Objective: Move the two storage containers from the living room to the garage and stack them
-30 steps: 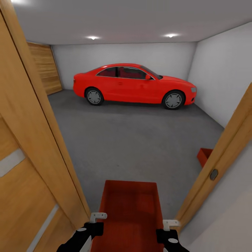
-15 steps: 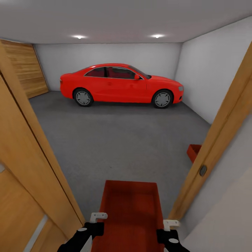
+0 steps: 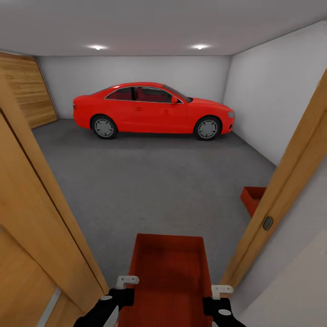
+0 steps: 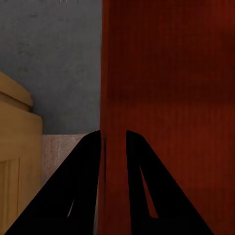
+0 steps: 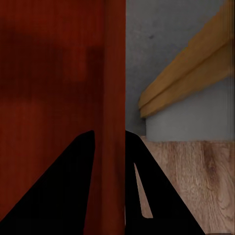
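Observation:
One orange-red storage container (image 3: 168, 272) is held out in front of me, low in the head view, over the doorway threshold. My left gripper (image 3: 122, 290) is shut on its left wall (image 4: 110, 73), which runs between the black fingers (image 4: 90, 161). My right gripper (image 3: 219, 295) is shut on the right wall (image 5: 113, 68) in the same way. The other storage container (image 3: 252, 197) sits on the dark grey garage floor (image 3: 150, 181) ahead to the right, half hidden behind the door frame.
Wooden door frame posts stand close on the left (image 3: 41, 204) and right (image 3: 286, 190). A red car (image 3: 152, 110) is parked along the far wall, with a wooden door (image 3: 25, 91) at the back left. Light wood plank floor (image 5: 196, 181) lies under my right gripper.
The camera has moved and turned: the car and far wall slid left in the picture, and more of the right wall shows. The held container and both grippers keep their places.

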Tool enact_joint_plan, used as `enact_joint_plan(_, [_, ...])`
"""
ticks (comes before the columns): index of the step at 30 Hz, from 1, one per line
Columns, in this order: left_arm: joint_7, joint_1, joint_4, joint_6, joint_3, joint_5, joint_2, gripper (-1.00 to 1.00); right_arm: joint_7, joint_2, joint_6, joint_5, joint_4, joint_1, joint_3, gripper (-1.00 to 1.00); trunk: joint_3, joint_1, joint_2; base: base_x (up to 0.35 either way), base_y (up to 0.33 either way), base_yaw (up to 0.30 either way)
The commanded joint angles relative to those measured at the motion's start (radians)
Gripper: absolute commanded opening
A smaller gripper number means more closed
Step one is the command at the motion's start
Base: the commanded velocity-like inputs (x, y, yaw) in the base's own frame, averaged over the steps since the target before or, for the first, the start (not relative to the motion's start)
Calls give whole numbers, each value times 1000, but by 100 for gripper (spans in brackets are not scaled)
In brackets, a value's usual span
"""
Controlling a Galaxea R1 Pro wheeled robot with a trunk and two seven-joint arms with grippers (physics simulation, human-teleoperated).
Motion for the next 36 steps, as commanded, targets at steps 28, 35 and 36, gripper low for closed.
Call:
enact_joint_plan(28, [19, 0, -4, 7, 2, -15, 0, -100, -8, -20, -3, -12, 2, -1, 6, -100, -2, 0, -2, 0, 0, -35])
enact_joint_plan(35, [19, 0, -4, 7, 2, -15, 0, -100, -8, -21, -3, -12, 2, -1, 6, -100, -2, 0, -2, 0, 0, 0])
enact_joint_plan(36, [19, 0, -4, 7, 2, -15, 0, -100, -8, -21, -3, -12, 2, -1, 6, -100, -2, 0, -2, 0, 0, 0])
